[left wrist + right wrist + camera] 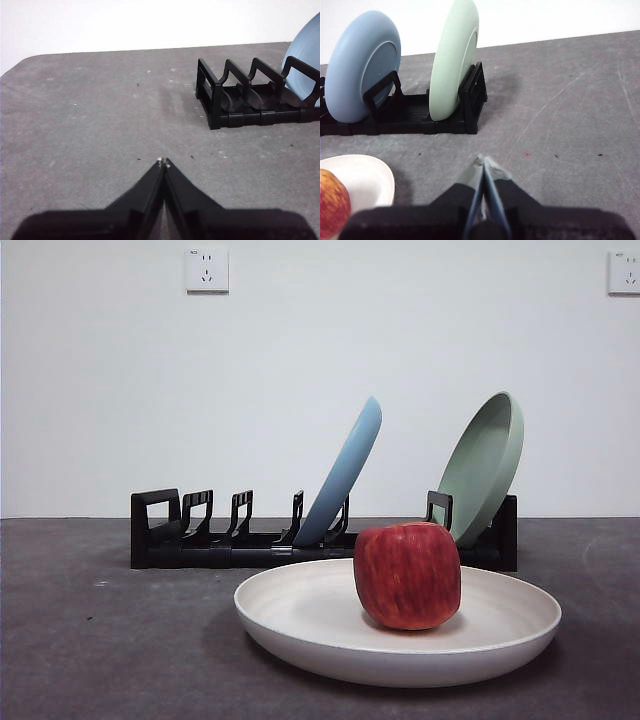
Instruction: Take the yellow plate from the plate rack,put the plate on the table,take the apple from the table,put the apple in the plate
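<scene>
The cream yellow plate (pixel 330 625) lies flat on the dark grey table (pixel 100 640) in front of the black plate rack (pixel 200 550). The red apple (pixel 407 575) sits in the plate, right of its middle. The right wrist view shows the plate's edge (pixel 367 175) and part of the apple (pixel 332 202). My left gripper (pixel 163 162) is shut and empty, above bare table beside the rack's loop end (pixel 210 100). My right gripper (pixel 484 161) is shut and empty, above the table next to the plate. Neither arm shows in the front view.
A light blue plate (pixel 345 475) and a pale green plate (pixel 485 465) stand tilted in the rack; both also show in the right wrist view, blue plate (pixel 362 65) and green plate (pixel 452 60). A white wall with two sockets is behind.
</scene>
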